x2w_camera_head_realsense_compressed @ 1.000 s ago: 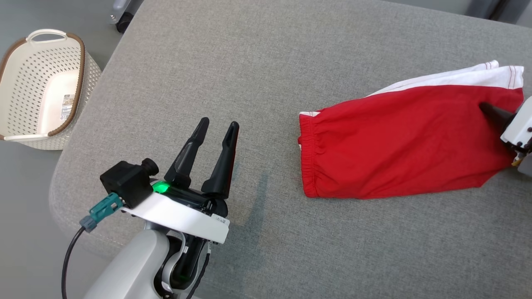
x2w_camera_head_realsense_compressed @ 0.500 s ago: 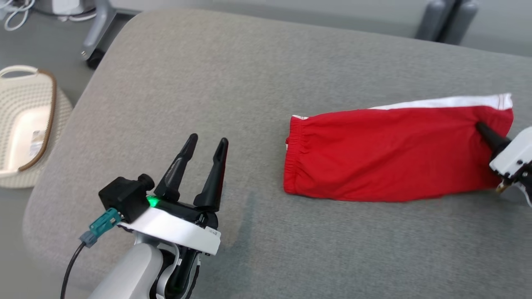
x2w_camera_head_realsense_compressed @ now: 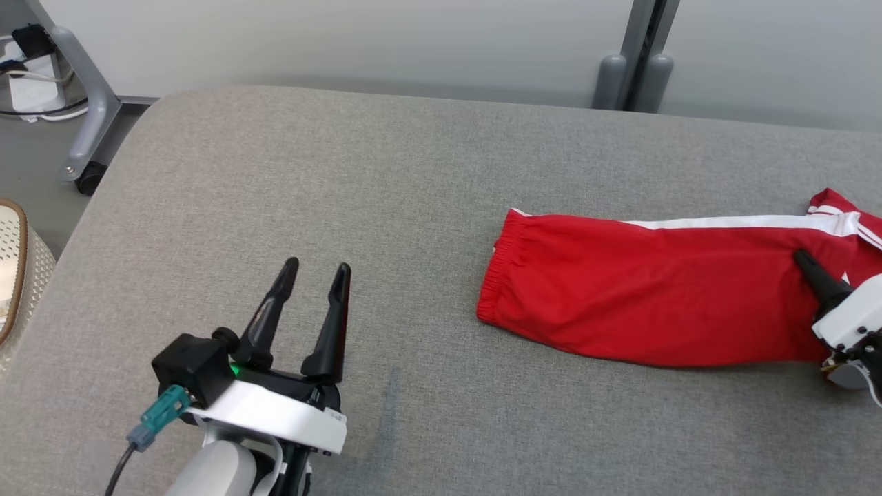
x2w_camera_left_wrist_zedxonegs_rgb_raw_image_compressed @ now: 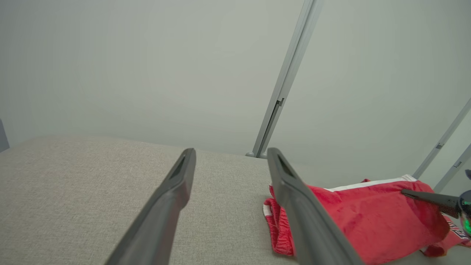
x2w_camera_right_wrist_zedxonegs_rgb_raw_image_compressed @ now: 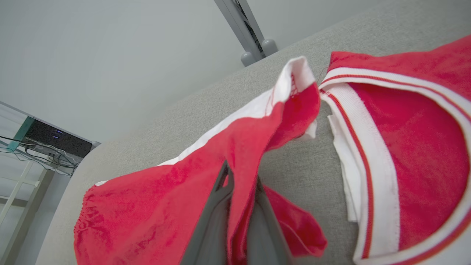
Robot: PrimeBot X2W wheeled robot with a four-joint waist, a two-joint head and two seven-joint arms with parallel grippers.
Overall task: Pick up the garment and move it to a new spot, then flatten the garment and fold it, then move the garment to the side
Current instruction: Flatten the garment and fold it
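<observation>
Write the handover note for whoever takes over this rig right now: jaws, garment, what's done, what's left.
Left gripper: jaws open, empty, above the bare grey cushion, to the left of the shorts.
Right gripper: jaws shut on the red shorts near their leg end, which looks slightly lifted.
Shorts: on the cushion's right half, waistband toward the left gripper, apparently folded in half lengthwise.
Done: the grasp. The fold looks finished.
Left: probably moving the shorts aside, then release. A second red-and-white piece lies just past the grasped end, so avoid snagging it.
</observation>
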